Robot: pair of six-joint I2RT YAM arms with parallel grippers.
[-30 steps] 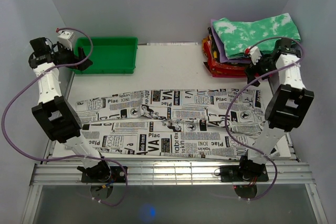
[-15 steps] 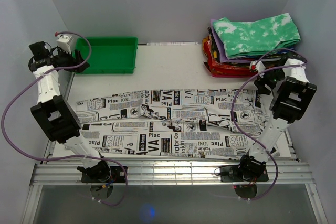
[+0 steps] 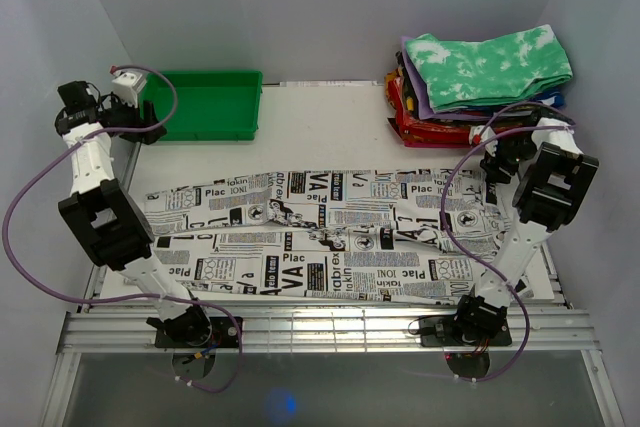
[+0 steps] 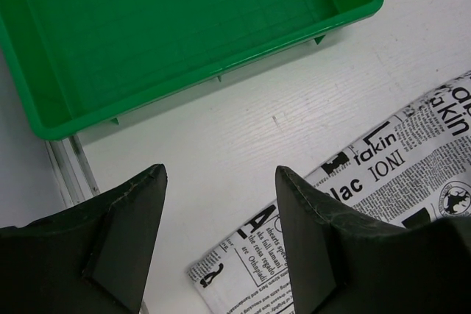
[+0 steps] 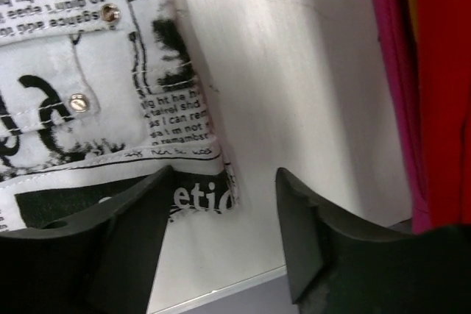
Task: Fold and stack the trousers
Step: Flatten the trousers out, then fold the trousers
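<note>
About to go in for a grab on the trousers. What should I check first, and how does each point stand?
1. Trousers spread flat on the table: ok.
2. Left claw open, empty, by the trousers' end: ok.
3. Right claw open, empty, over the opposite end's corner: ok.
4. Green tray clear of the cloth: ok.
5. Folded stack apart from the trousers: ok.
6. Right claw's clearance from that stack: cannot tell.

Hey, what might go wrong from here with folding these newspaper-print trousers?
The right hand is open over the waistband corner of the trousers, close to the red folded clothes; it may snag that pile. The left hand, open, hangs mostly over bare table between the green tray and the hem, so it may close on nothing.
</note>
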